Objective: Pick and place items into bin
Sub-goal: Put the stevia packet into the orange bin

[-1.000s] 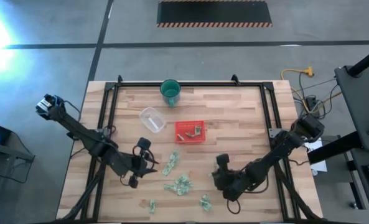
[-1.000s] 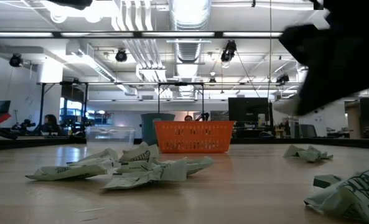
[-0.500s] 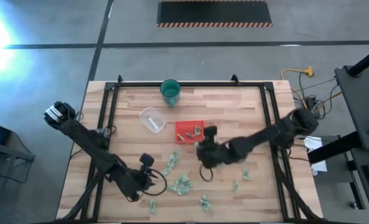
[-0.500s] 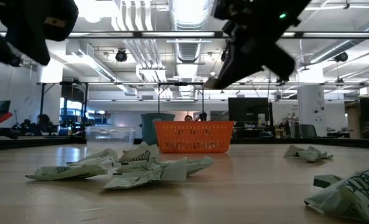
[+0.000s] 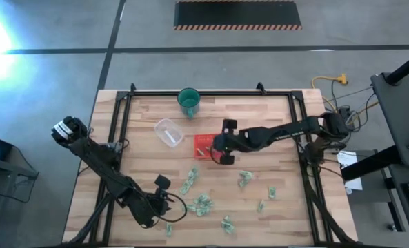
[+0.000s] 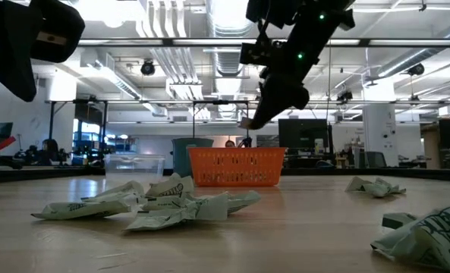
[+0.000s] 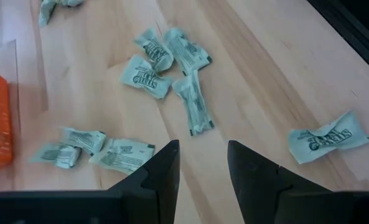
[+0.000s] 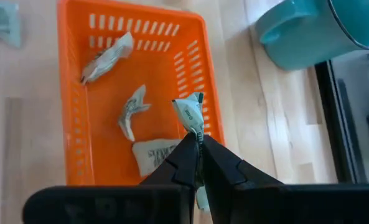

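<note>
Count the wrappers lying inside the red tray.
3 wrappers: corner one, middle one, one beside the right gripper, which holds a fourth wrapper over the tray and may hide more.

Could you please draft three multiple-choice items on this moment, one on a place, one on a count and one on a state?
1. Where is the right hand?
A. Above the red tray
B. Beside the green cup
C. Over the clear container

2. How many wrappers already lie inside the tray?
A. None
B. Three
C. Six

3. What state is the left hand in?
A. Shut on a wrapper
B. Open and empty
C. Shut on the cup

Key: 1 A, the right wrist view looks down into the tray past the fingers. 2 B, three pale pieces lie on its floor. 3 B, its fingers stand apart over loose wrappers, while the right hand pinches a wrapper.
</note>
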`<state>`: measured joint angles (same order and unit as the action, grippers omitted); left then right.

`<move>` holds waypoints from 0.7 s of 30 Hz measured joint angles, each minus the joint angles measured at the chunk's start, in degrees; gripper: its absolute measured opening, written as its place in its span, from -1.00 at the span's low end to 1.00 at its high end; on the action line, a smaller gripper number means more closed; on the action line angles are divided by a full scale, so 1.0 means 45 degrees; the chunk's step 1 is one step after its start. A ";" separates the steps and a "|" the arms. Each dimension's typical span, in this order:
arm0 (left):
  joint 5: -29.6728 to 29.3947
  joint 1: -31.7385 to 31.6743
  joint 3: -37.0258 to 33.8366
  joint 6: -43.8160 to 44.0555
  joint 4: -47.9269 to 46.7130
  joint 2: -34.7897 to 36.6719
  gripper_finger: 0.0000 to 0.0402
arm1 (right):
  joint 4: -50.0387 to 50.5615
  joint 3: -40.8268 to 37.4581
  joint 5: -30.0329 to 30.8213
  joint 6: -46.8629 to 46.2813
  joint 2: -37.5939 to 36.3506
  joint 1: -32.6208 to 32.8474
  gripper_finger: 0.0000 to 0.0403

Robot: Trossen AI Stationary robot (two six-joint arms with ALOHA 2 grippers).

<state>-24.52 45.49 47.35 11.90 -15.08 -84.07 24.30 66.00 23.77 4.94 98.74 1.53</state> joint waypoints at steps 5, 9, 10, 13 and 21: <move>0.0001 0.0035 0.0000 0.0274 0.0011 0.0000 -0.41 | -0.0206 -0.0001 -0.1013 0.0129 0.0000 -0.0323 -0.91; -0.0002 0.0045 -0.0005 0.0288 0.0011 0.0005 -0.41 | -0.0212 -0.0001 -0.1035 0.0080 0.0000 -0.0388 -0.76; -0.0001 0.0050 -0.0005 0.0288 0.0010 0.0005 -0.41 | -0.0212 -0.0001 -0.1006 0.0075 0.0000 -0.0391 -0.71; 0.0152 0.0059 -0.0029 0.0307 0.0011 0.0005 -0.41 | -0.0220 -0.0001 -0.0977 0.0069 0.0000 -0.0391 -0.55; 0.1970 0.0341 -0.0379 0.1585 0.0356 -0.0029 -0.41 | -0.0216 0.0004 -0.1446 0.0497 0.0000 -0.0357 -0.27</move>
<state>-15.66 47.03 45.65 19.03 -13.47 -84.20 23.33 66.02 17.26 7.18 98.74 -0.08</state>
